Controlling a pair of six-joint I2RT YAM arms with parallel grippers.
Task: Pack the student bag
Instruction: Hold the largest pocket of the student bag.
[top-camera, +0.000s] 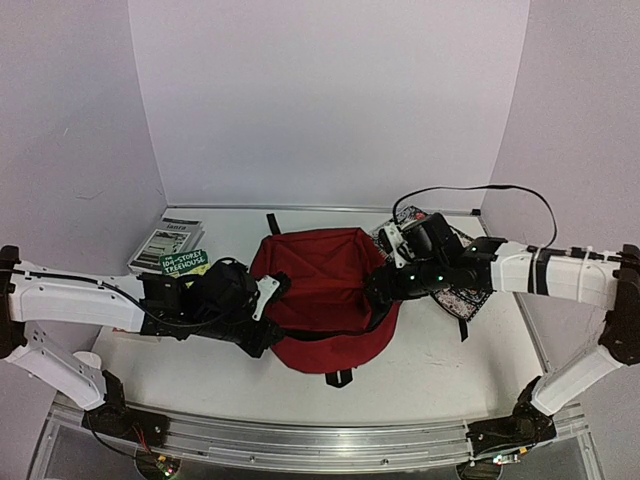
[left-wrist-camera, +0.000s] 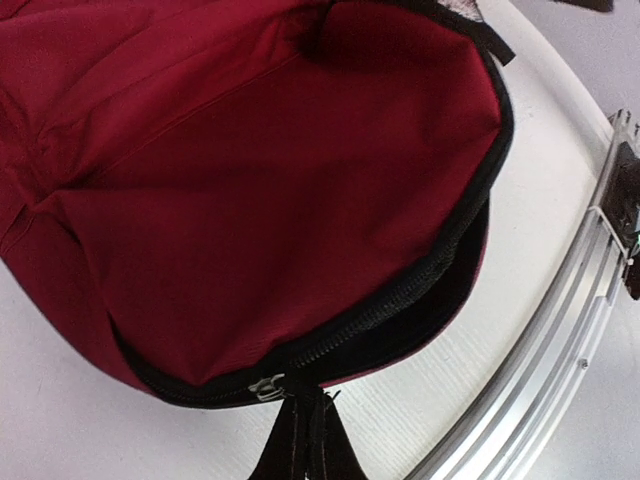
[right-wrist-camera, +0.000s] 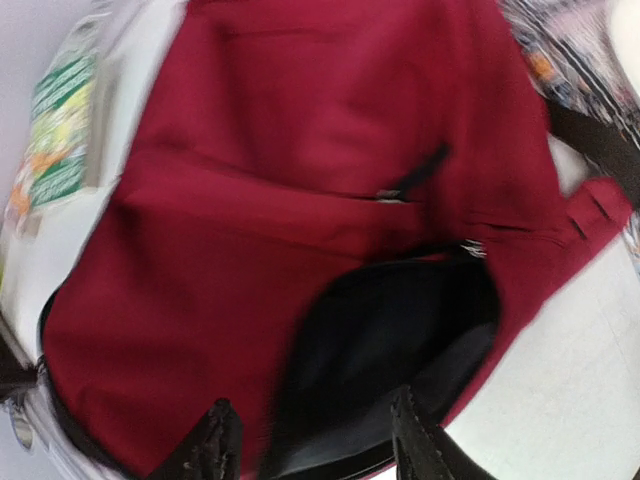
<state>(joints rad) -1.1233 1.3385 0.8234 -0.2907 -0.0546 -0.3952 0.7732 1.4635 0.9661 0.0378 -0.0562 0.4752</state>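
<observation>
centrally, student bag (top-camera: 325, 290) lies on white table (top-camera: 430, 370) between pale walls (top-camera: 330, 100) (left fingers (left-wrist-camera: 295, 440) pinch its zipper edge, right fingers (right-wrist-camera: 215, 445) apart).

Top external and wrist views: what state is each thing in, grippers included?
student bag: lying flat, main zipper open, mouth gaping.
left gripper: shut, pinching the bag's zipper edge.
right gripper: open, empty, over the bag's mouth.
green book: outside the bag, to its left, unpacked.
patterned item: outside the bag, to its right, unpacked.
</observation>
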